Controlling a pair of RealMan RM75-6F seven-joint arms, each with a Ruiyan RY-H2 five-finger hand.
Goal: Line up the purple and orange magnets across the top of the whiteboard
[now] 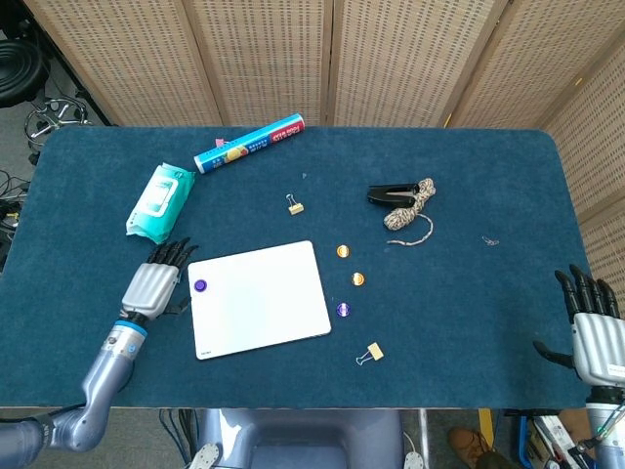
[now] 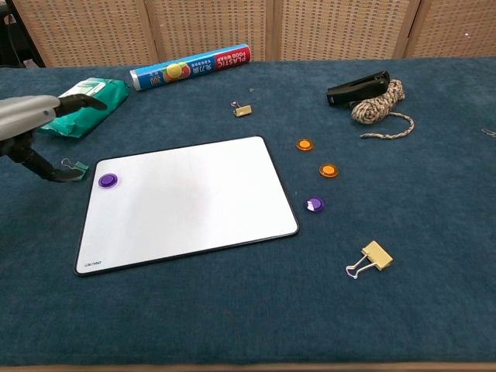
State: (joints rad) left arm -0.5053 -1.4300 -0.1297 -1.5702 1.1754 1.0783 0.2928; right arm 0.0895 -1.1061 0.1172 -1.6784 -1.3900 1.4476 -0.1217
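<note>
magnets next: one purple magnet (image 1: 200, 286) sits on the whiteboard (image 1: 262, 299) at its top-left corner; two orange magnets (image 1: 343, 251) and another purple one lie just right of the whiteboard. left hand (image 1: 152, 287), left of the whiteboard, holds nothing, fingers apart. right hand (image 1: 591, 336) is also spread and idle; better it fetch the nearer ones.

Robot lab: blue-cloth table (image 1: 488, 322), wicker screens (image 1: 391, 59) behind, cables (image 1: 20, 78) on floor.
</note>
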